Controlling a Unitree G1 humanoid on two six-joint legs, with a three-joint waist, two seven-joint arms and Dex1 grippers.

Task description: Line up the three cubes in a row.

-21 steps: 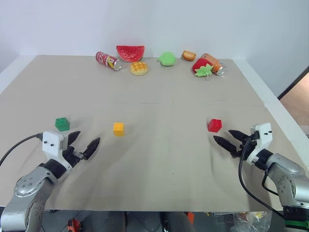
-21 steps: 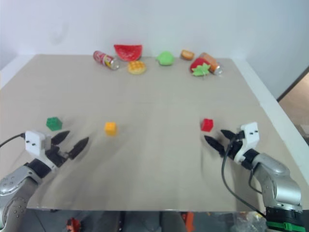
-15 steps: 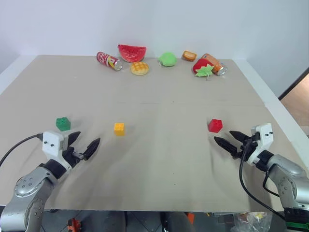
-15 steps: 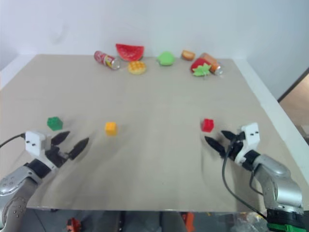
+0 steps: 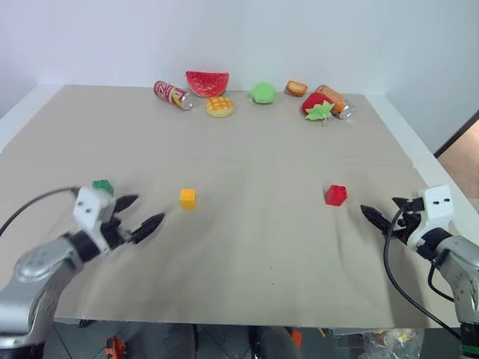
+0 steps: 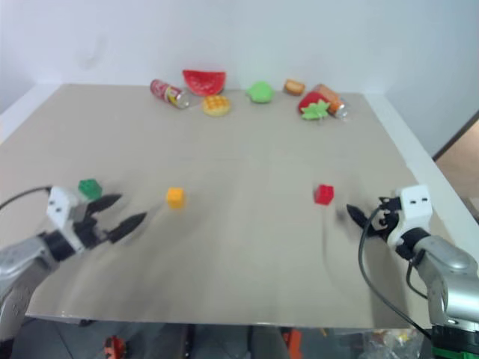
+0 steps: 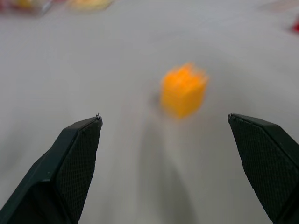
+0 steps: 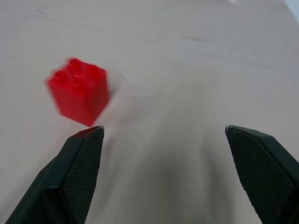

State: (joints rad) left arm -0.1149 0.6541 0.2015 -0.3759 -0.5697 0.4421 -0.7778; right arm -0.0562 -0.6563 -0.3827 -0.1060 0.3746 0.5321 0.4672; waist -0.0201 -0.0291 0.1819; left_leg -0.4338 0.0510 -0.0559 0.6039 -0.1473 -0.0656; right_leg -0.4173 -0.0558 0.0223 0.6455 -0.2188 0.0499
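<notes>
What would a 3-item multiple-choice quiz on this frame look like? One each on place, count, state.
1. Which cube lies between the other two?
A. red
B. yellow
C. green

2. How many cans lie at the table's far edge?
A. one
B. two
C. four

3. How do the two tools stand?
A. both open, empty
B. left shut on a cube
C. both shut

Key: 1 B, the yellow cube sits between the green cube on the left and the red cube on the right. 2 B, one can lies left of the watermelon and another can by the strawberry. 3 A, the left tool and right tool both have spread fingers with nothing between them.
</notes>
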